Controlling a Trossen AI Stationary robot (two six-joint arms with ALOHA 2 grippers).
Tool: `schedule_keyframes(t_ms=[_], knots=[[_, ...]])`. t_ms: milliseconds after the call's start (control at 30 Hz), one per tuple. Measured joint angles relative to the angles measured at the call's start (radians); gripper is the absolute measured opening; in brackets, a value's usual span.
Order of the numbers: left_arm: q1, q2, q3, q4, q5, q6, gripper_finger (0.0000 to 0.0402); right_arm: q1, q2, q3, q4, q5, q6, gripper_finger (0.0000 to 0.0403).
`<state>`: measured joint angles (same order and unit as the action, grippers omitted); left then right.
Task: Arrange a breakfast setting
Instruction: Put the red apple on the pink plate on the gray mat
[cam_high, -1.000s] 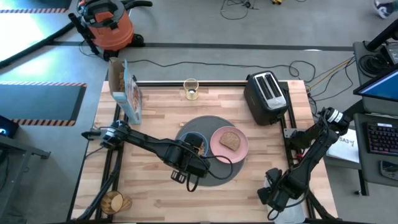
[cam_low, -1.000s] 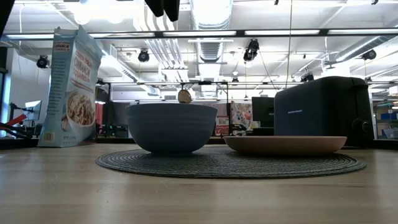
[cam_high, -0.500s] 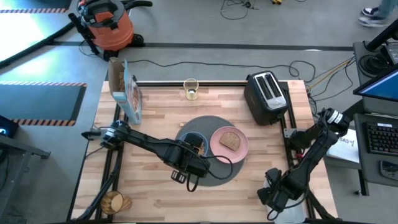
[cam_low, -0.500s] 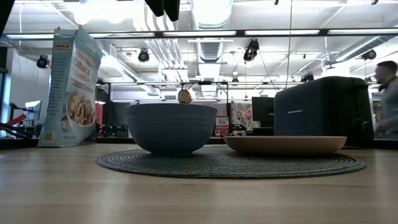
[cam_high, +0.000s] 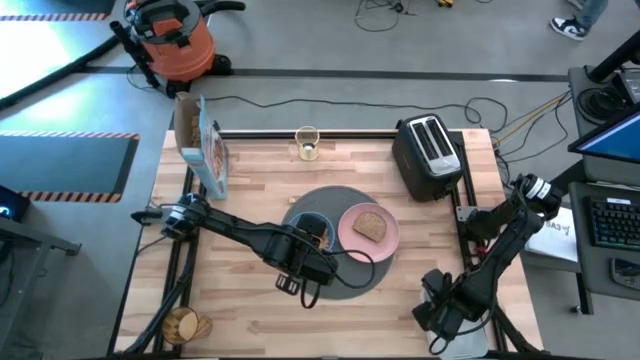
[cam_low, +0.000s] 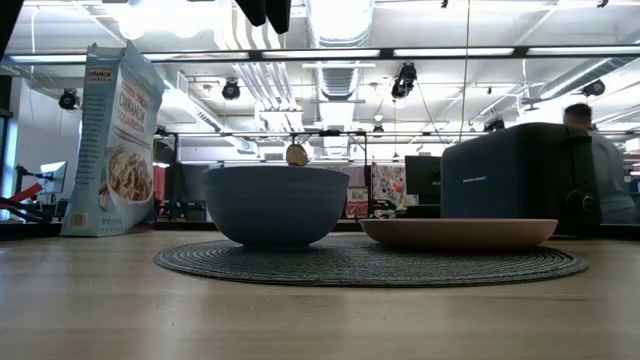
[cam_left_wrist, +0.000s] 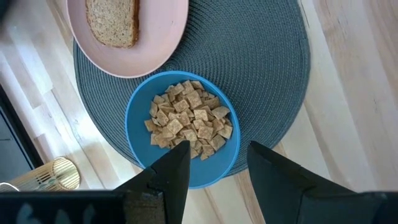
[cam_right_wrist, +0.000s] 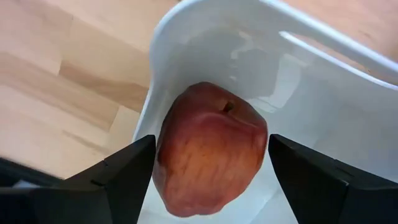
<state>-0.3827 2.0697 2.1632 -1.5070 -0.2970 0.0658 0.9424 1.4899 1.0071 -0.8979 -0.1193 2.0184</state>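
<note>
Right gripper (cam_right_wrist: 210, 163) sits low at the table's near right corner, over the white tray (cam_right_wrist: 323, 93). Red apple (cam_right_wrist: 211, 148) lies in the tray, right between the two fingers (cam_right_wrist: 118, 174). Fingers are spread wide, one each side of the apple; there is a sliver of gap on both sides, so it looks like no grip on it.

Left gripper (cam_left_wrist: 214, 163) hovers above the blue bowl (cam_left_wrist: 140, 140), near the middle of the table. Fingers part open, nothing between them, holding nothing. The bowl is full of square cereal pieces (cam_left_wrist: 186, 121).

The bowl sits on the left part of the round dark grey mat (cam_high: 345, 275), inside its edge. Pink plate (cam_high: 350, 235) is on the mat's right part, just beside the bowl; from the left wrist view they look close but apart. Toast slice (cam_high: 372, 225) lies flat on the plate.

In the low view the bowl and plate sit side by side on the mat, with the toaster (cam_low: 520, 175) behind the plate.

Farther back: black toaster at the far right of the table, empty glass (cam_high: 307, 143) with a gold pattern at the far edge near the middle, and cereal box (cam_high: 200, 145) standing upright at the far left.

Near left corner has a small round woven thing (cam_high: 182, 325); I can't tell what it is.

A person (cam_low: 600, 170) stands in the room behind the toaster.
</note>
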Motion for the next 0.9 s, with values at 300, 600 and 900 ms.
schedule_keyframes(t_ms=[300, 600, 900], knots=[[0.0, 0.0, 0.0, 0.006, 0.0, -0.001, 0.0142, 0.0, -0.001, 0.023, -0.002, -0.001, -0.108, 0.0303], [0.0, 0.0, 0.0, 0.013, 0.0, -0.001, 0.0142, 0.0, -0.001, 0.049, -0.003, 0.013, -0.094, 0.0304], [0.0, 0.0, 0.0, 0.012, 0.0, -0.001, 0.0142, 0.0, 0.0, 0.045, -0.003, -0.012, -0.044, 0.0304]])
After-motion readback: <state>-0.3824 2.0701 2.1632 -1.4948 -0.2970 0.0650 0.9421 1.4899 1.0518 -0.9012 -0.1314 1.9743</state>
